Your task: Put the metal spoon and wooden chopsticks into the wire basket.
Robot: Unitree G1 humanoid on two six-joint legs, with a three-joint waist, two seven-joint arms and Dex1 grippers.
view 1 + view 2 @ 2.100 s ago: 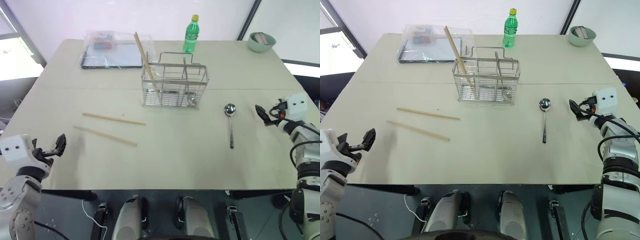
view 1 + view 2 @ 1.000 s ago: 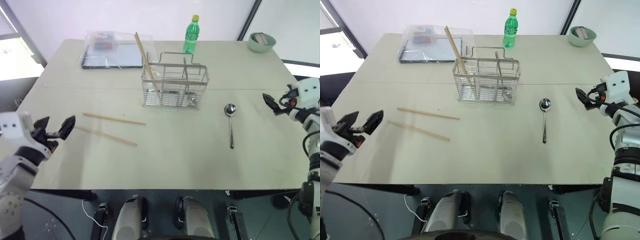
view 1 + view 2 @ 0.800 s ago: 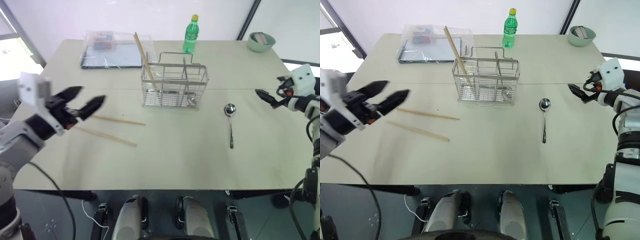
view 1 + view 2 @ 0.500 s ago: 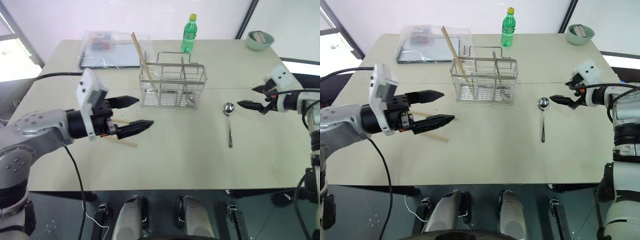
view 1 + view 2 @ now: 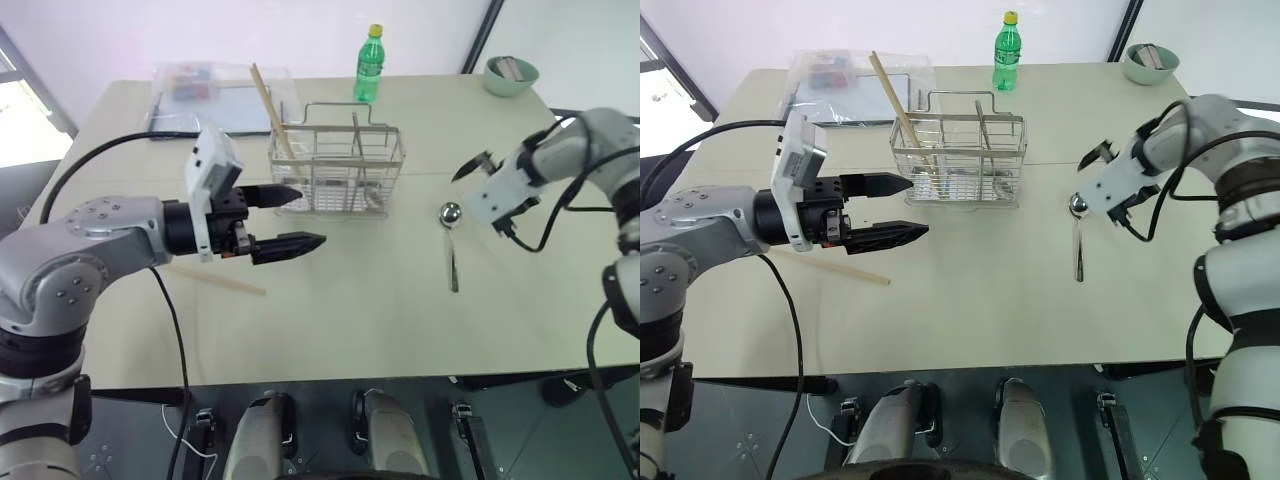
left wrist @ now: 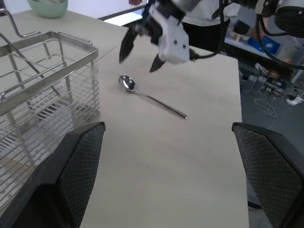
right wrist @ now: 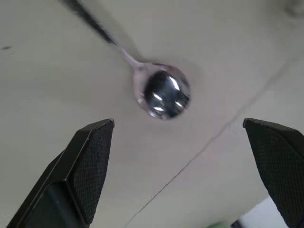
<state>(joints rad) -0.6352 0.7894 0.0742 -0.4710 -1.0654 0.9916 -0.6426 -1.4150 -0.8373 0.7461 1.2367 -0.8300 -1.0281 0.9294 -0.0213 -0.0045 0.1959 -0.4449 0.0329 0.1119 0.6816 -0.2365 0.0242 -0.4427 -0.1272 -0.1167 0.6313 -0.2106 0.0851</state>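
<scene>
Right wrist view: right gripper (image 7: 178, 161) has swung in, jaws wide and empty, above the metal spoon (image 7: 161, 95), at three o'clock from the wire basket (image 5: 336, 170); pickup looks imminent.

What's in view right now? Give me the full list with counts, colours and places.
table: one, beige, under everything.
basket: one, silvery wire, table centre, toward the far side.
chopsticks: one pale wood stick leaning out of the basket's left end; one flat on the table under the left arm.
spoon: one, shiny metal, flat on the table right of the basket.
bottle: one, green with yellow cap, far edge.
plastic bag: one, clear, far left.
bowl: one, pale green, far right corner.
left gripper: black jaws open, in front of the basket.
right gripper: black jaws open, above the spoon's bowl.
</scene>
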